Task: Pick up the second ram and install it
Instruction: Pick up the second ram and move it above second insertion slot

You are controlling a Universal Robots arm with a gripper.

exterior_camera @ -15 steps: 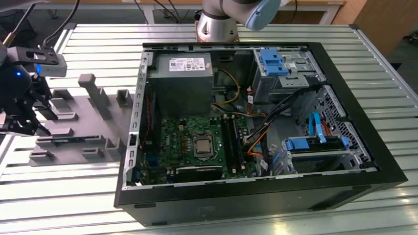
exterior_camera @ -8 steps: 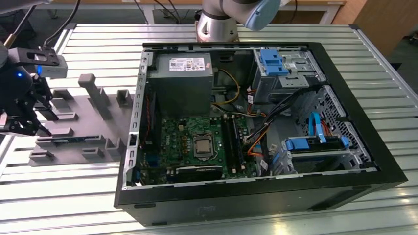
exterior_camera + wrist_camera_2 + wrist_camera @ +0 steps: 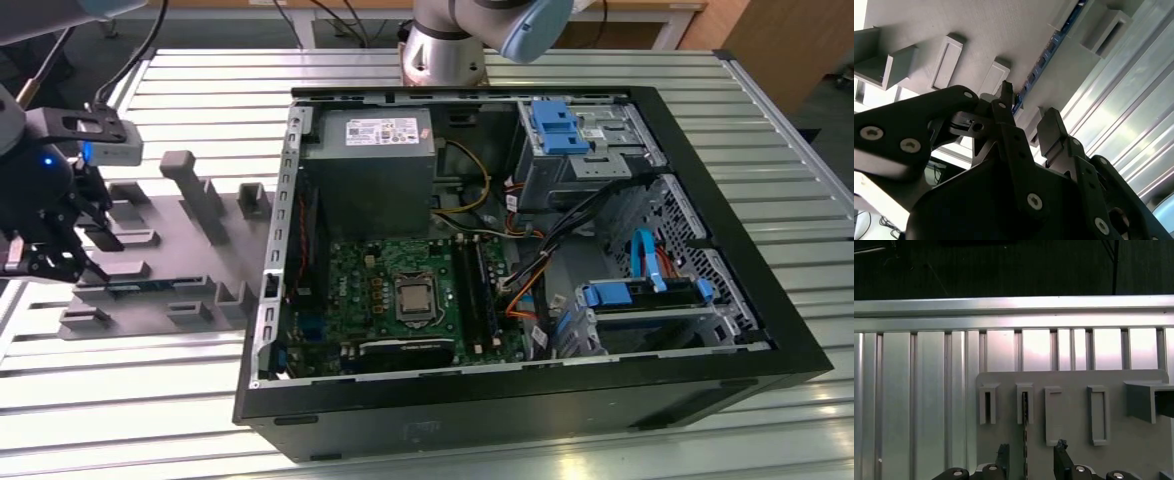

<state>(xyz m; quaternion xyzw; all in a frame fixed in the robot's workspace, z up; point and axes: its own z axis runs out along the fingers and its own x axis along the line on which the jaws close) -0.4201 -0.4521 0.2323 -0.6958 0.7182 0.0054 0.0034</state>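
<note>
**While fingers (image 3: 1002,456) flank the second ram (image 3: 1025,437), pickup pends**

Exterior view: gripper (image 3: 54,265) above grey fixture (image 3: 160,265), nine o'clock of the computer case (image 3: 534,400). In both wrist views: fingers apart, empty, ram upright in its slot between them. Grasping likely calls for square closing.

The tool (image 3: 1029,102) is built of matte black linked bars fastened by silver screws (image 3: 1035,201); the arm base (image 3: 443,55) is finished silver, with a pale blue joint cap (image 3: 534,30).

The second ram (image 3: 1024,440) stood edge-on in the grey fixture (image 3: 1074,390) — one end was cut off by the first wrist view's edge. In the second wrist view the gripper (image 3: 1029,102) hid its near end — its chips were too small to count.
</note>
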